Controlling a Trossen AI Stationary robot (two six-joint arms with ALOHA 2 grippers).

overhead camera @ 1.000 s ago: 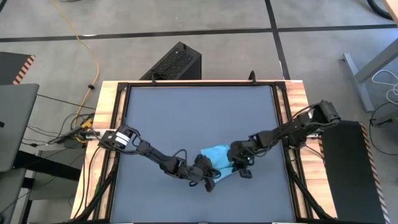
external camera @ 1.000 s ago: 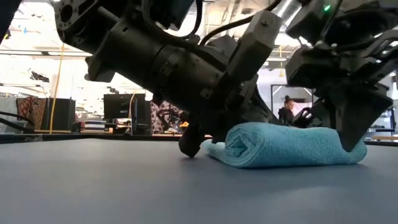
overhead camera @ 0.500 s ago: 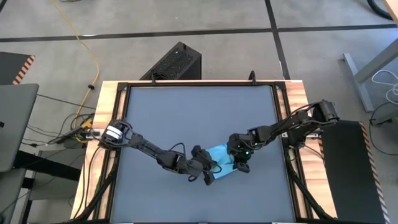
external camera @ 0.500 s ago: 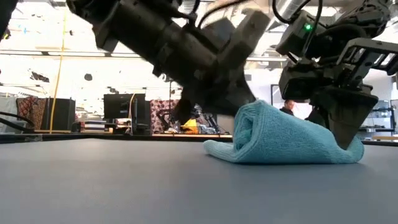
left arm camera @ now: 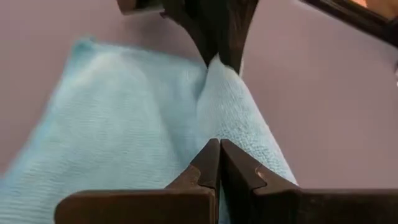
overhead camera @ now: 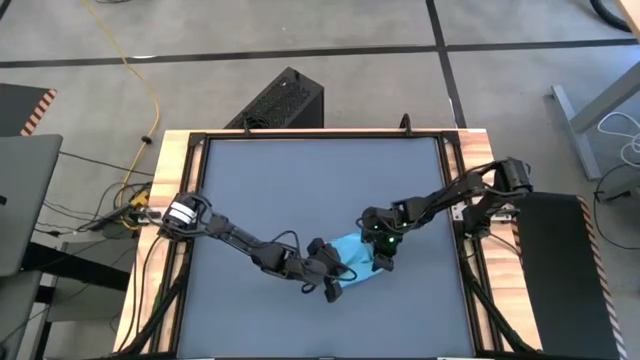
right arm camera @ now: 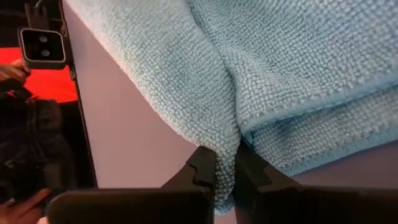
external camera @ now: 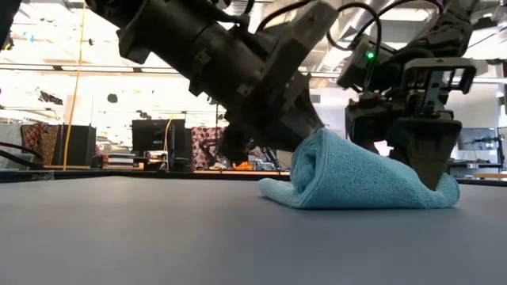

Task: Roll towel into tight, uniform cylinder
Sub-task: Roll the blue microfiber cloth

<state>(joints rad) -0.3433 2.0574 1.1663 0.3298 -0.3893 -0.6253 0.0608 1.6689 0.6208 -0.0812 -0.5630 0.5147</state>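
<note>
The light-blue towel (overhead camera: 355,266) lies partly rolled on the dark tabletop near its middle. In the low view (external camera: 356,178) its rolled end stands up on the left and the cloth slopes down to the table on the right. My left gripper (overhead camera: 335,285) is shut on the towel at the rolled end (external camera: 313,162). My right gripper (overhead camera: 383,262) is shut on the towel at the other, low end (external camera: 432,178). Both wrist views show one raised ridge of cloth running between the two grippers. My left gripper (left arm camera: 219,155) pinches a raised fold of the towel (left arm camera: 231,124) between its two shut fingers, along the ridge. It slants down from the table's left. That end of the towel is lifted, with its lower edge on the table. My right gripper (right arm camera: 225,168) pinches a fold of several layers (right arm camera: 229,134) between its two fingers, next to a hemmed edge (right arm camera: 323,109). The fingers point down, from above (external camera: 428,158). This end of the towel stays low on the table.
The far half of the tabletop (overhead camera: 320,190) is bare. A black frame (overhead camera: 170,180) runs round the tabletop. A black box (overhead camera: 285,100) stands on the floor beyond the far edge. A laptop (overhead camera: 20,200) sits to the left, off the table.
The towel lay as a level roll and now stands tipped: the end in my left gripper has risen, and the end under my right gripper has stayed low. My right gripper has barely shifted, and the bundle is about as long as before.
</note>
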